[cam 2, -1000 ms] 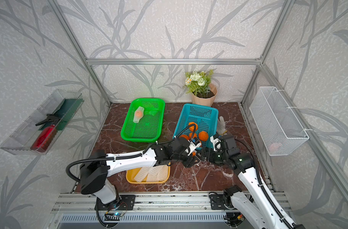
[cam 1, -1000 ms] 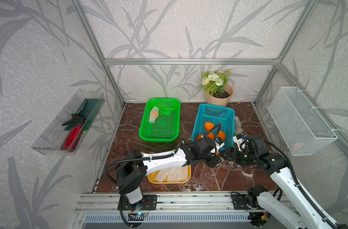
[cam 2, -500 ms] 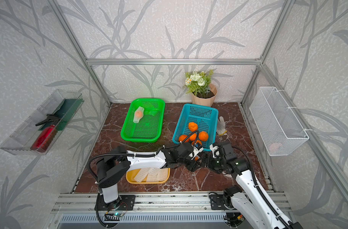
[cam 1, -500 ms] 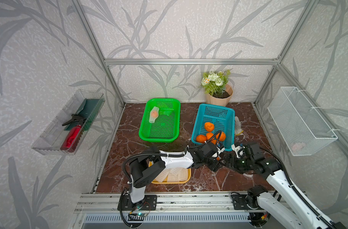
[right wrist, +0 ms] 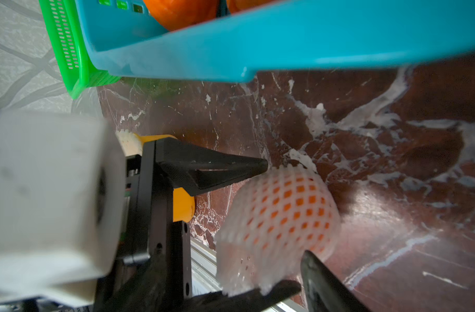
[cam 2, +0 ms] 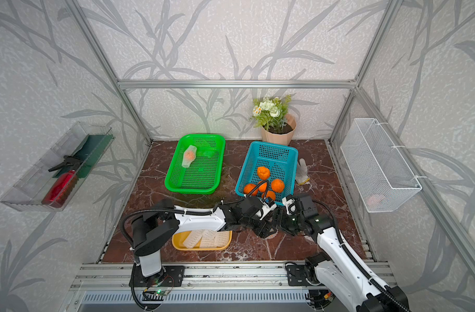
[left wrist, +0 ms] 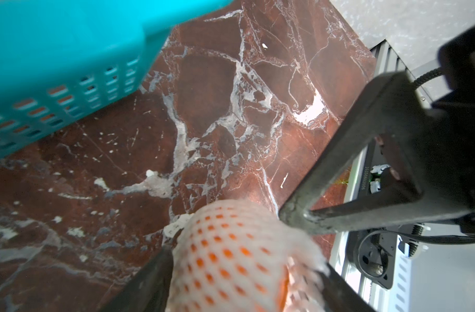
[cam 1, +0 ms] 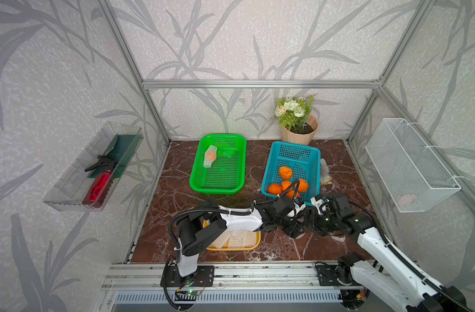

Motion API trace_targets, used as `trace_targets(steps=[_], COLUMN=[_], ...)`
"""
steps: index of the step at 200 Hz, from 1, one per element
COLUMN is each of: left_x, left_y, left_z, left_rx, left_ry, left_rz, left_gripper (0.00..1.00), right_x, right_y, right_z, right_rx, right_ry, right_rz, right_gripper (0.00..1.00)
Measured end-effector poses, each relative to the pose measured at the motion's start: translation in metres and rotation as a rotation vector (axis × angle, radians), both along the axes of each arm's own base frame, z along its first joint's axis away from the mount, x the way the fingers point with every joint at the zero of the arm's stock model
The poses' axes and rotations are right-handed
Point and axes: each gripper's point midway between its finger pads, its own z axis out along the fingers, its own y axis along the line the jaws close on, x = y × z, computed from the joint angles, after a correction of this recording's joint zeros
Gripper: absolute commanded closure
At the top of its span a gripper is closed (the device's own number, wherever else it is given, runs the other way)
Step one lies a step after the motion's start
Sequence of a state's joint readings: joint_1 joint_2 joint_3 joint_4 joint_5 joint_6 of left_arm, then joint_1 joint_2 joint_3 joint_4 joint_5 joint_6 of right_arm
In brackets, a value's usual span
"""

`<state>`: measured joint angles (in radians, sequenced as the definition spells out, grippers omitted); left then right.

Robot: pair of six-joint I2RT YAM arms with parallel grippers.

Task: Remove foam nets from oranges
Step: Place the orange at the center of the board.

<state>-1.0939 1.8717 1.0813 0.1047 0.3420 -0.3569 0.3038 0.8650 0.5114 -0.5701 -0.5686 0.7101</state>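
An orange in a white foam net (left wrist: 239, 262) sits between the fingers (left wrist: 152, 281) of my left gripper (left wrist: 244, 259), which press on both sides of it. The right wrist view shows the same netted orange (right wrist: 279, 216) low over the marble. My right gripper (right wrist: 239, 291) stands open around its loose net end, one fingertip (right wrist: 309, 259) touching. In both top views the left gripper (cam 1: 294, 230) and right gripper (cam 1: 310, 219) meet in front of the blue basket (cam 1: 268, 173), hiding the fruit. Several bare oranges (cam 1: 285, 173) lie in that basket. Another netted orange (cam 1: 210, 156) lies in the green basket (cam 1: 196, 183).
A yellow tray (cam 1: 254, 244) under the left arm holds several empty foam nets (cam 1: 236, 239). A glove (cam 1: 325, 175) lies right of the blue basket and a flower pot (cam 1: 298, 127) stands behind it. A white wire basket (cam 1: 409, 167) and a clear shelf (cam 1: 68, 189) hang on the walls.
Both grippers came down just in front of the blue basket's front edge, staying together. The left arm folded at the elbow. Left jaws widened; right jaws narrowed.
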Motion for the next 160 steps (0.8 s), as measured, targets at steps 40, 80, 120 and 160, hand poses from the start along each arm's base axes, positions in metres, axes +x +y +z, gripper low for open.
trace_targets(steps=[40, 80, 120, 160], left_x=[-0.001, -0.003, -0.003, -0.002], left_y=[0.001, 0.007, 0.012, 0.012], left_z=[-0.001, -0.001, -0.003, -0.004], left_rx=[0.002, 0.004, 0.002, 0.006], left_ry=[0.004, 0.004, -0.015, -0.05], left_rz=[0.002, 0.007, 0.023, 0.039], left_gripper=[0.18, 0.19, 0.25, 0.54], right_x=[0.001, -0.002, -0.004, -0.004], right_y=[0.0, 0.007, 0.014, 0.015], right_z=[-0.003, -0.002, -0.002, -0.005], right_rx=[-0.002, 0.024, 0.057, 0.061], right_ry=[0.006, 0.016, 0.028, 0.052], right_rz=[0.0, 0.031, 0.06, 0.046], right_gripper=[0.24, 0.28, 0.39, 0.37])
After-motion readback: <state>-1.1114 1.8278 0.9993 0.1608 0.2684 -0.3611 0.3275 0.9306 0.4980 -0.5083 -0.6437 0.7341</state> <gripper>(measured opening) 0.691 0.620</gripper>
